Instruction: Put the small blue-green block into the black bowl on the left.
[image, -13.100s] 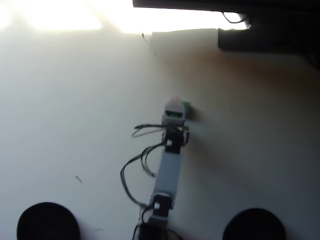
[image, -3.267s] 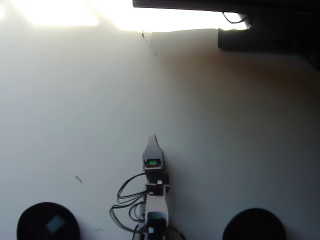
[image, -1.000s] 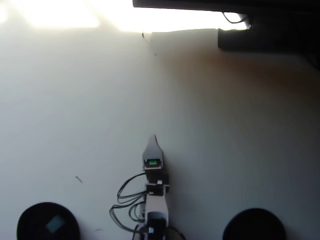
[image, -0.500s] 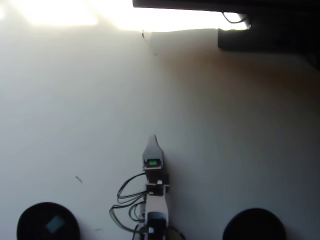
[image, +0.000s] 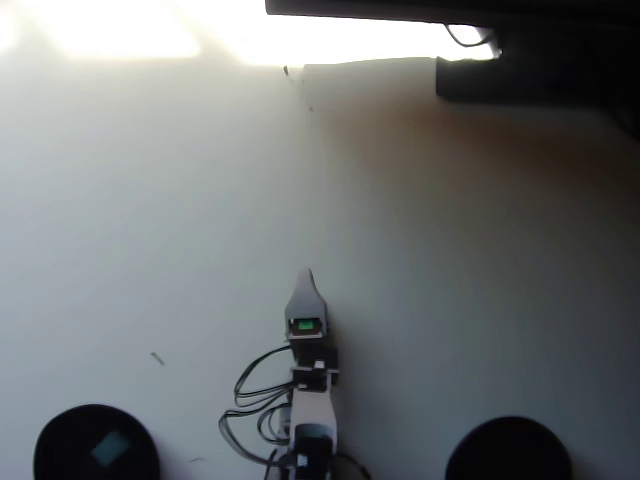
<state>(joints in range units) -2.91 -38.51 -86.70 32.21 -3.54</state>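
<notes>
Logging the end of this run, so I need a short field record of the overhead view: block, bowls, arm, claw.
block: small blue-green block lies inside the black bowl at lower left
second bowl: lower right, nothing seen in it
arm: bottom centre, folded back
claw: points up the picture over bare table, holds nothing; open or shut cannot be told

small blue-green block (image: 111, 449) inside black bowl (image: 60, 430) at lower left, hand (image: 306, 275) pointing up mid-table, holding nothing
</notes>
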